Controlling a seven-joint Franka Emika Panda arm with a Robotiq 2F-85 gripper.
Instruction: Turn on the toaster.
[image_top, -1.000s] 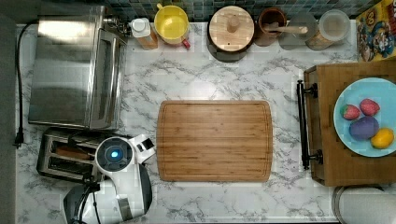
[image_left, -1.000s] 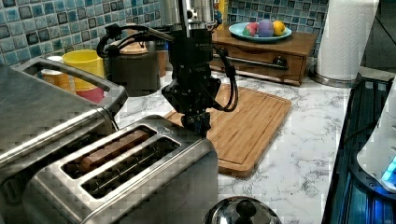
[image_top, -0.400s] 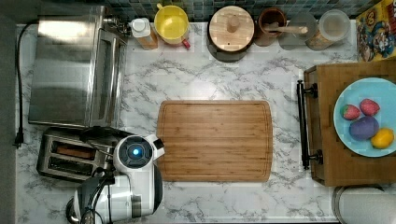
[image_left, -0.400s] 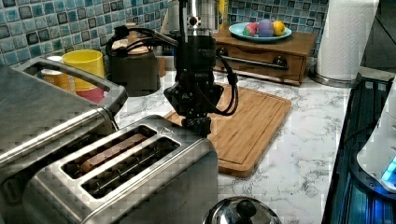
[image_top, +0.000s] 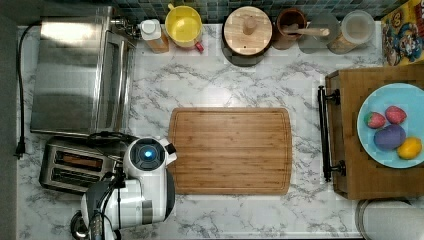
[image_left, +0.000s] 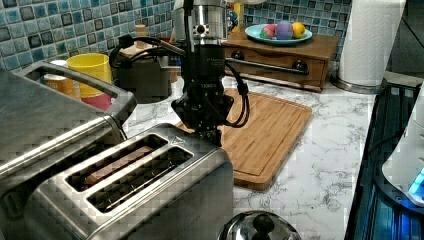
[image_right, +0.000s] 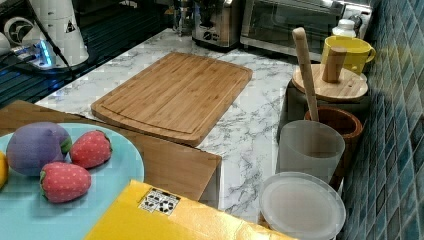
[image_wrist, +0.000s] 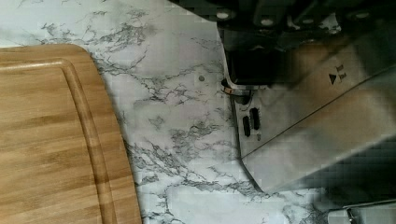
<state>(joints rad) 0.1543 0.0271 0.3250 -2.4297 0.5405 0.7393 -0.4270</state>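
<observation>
Gripper (image_left: 209, 134), finger state impossible to tell, poised at the end of the toaster (image_left: 145, 190) nearest the cutting board (image_left: 265, 135), on the marble surface (image_left: 320, 165). Rigid, heavy steel box; best handled by pressing the stiff end lever (image_wrist: 240, 95) straight down.

A wooden cutting board (image_top: 230, 150) is laid on the marble table (image_top: 250, 85); a yellow mug (image_top: 183, 25) is set near the toaster oven (image_top: 75, 75).
</observation>
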